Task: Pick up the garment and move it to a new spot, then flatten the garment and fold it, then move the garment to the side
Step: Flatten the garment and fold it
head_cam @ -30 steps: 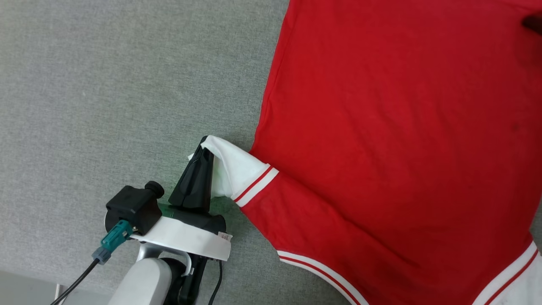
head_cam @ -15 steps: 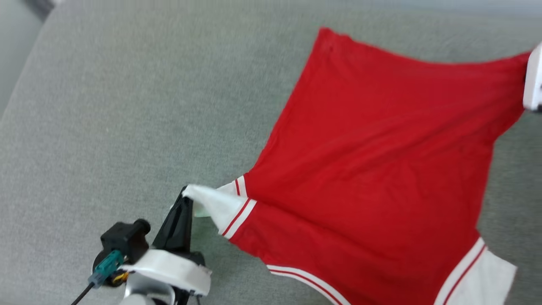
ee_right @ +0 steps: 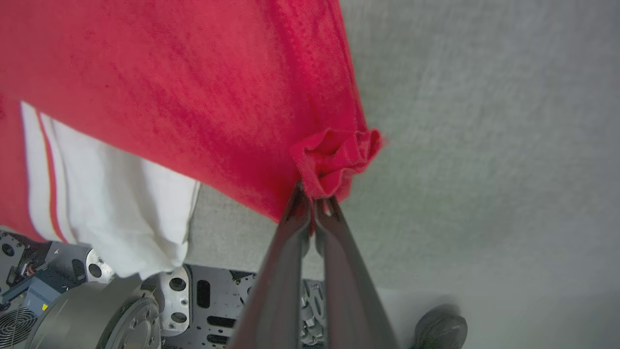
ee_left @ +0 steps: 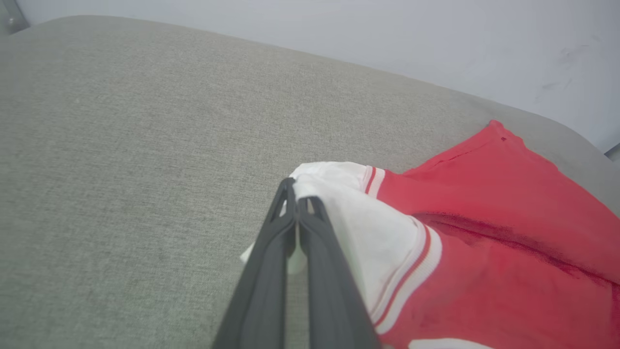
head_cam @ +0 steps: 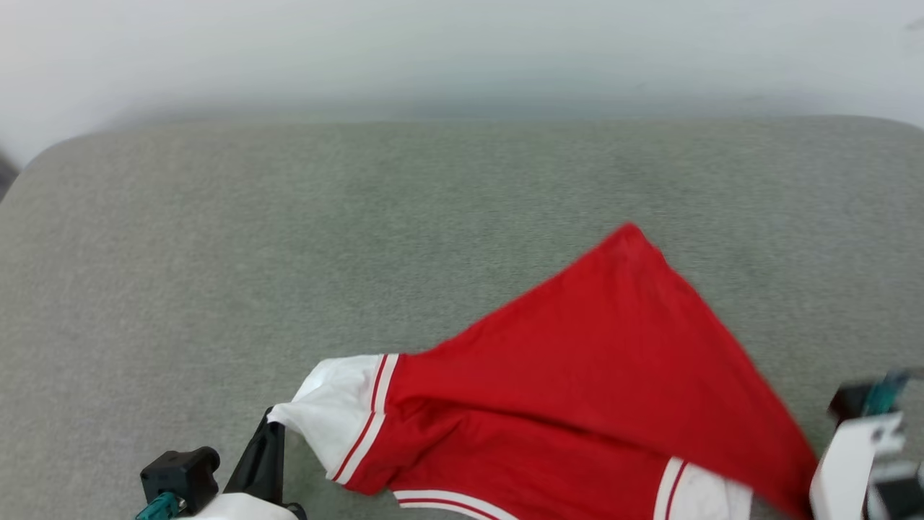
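Shirt [head_cam: 577,390] stretched over the grey cushion [head_cam: 289,253] by two small pinches
The left gripper [ee_left: 296,194] clamps the white sleeve [ee_left: 353,218] and the right gripper [ee_right: 312,201] the bunched red corner [ee_right: 334,155]; either thin bite could slip under tension.

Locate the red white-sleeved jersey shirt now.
Head view, lower right: the red jersey shirt, over the grey fabric cushion, is held between the left pincer and right pincer.
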### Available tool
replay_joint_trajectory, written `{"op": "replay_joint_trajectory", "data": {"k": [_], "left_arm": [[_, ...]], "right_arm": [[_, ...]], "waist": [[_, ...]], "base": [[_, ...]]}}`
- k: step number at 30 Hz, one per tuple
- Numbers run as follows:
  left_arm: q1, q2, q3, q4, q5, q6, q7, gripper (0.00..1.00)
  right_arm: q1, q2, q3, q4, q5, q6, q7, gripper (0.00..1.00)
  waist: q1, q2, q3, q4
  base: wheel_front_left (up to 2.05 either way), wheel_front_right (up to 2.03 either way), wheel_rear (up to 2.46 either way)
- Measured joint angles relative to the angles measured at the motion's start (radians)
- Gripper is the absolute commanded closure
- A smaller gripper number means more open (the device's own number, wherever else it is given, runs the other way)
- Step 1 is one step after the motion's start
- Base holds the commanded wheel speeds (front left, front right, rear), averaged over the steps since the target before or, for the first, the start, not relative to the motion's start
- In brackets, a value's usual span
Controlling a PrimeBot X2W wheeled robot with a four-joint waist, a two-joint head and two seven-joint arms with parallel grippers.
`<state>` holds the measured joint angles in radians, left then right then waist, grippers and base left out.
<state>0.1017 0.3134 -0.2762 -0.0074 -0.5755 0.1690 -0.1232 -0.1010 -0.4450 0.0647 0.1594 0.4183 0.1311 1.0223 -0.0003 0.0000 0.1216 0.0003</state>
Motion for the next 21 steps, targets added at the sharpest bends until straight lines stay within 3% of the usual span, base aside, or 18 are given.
{"op": "replay_joint_trajectory", "data": {"k": [4,5,7,10,14,19,21], "left_arm": [[0.009,0.016,0.004,-0.007,-0.001,0.004,0.015,1.00],[0.009,0.017,0.005,-0.008,-0.001,0.007,0.016,1.00],[0.010,0.021,0.006,-0.011,-0.002,0.009,0.021,1.00],[0.010,0.023,0.006,-0.019,-0.002,0.012,0.026,1.00],[0.000,0.026,0.001,-0.031,-0.001,0.016,0.032,1.00],[-0.041,0.023,-0.010,-0.044,0.010,0.016,0.032,1.00],[-0.066,0.020,-0.014,-0.047,0.013,0.012,0.032,1.00]], "right_arm": [[0.168,0.070,-0.022,-0.046,0.018,0.000,0.001,1.00],[0.194,0.088,-0.027,-0.053,0.021,0.000,0.002,0.83],[0.225,0.124,-0.042,-0.074,0.027,0.000,-0.025,0.00],[0.217,0.146,-0.082,-0.116,0.015,0.000,-0.128,0.00],[0.132,0.167,-0.142,-0.146,-0.022,0.000,-0.379,0.00],[0.017,0.193,-0.172,-0.090,-0.037,0.000,-0.635,0.00],[-0.037,0.201,-0.166,-0.052,-0.037,0.000,-0.686,0.00]], "waist": [[0.0000,0.0000,-0.015,-0.041],[0.0000,0.0000,-0.016,-0.048],[0.0000,0.0000,-0.015,-0.060],[0.0001,0.0000,-0.008,-0.071],[0.0001,0.0000,0.005,-0.072],[0.0001,0.0000,0.033,-0.058],[0.0002,0.0000,0.050,-0.050]], "base": [[0.00,0.00,0.00],[0.00,0.00,0.00],[0.00,0.00,0.00],[0.00,0.00,0.00],[0.00,0.00,0.00],[0.00,0.00,0.00],[0.00,0.00,0.00]]}}
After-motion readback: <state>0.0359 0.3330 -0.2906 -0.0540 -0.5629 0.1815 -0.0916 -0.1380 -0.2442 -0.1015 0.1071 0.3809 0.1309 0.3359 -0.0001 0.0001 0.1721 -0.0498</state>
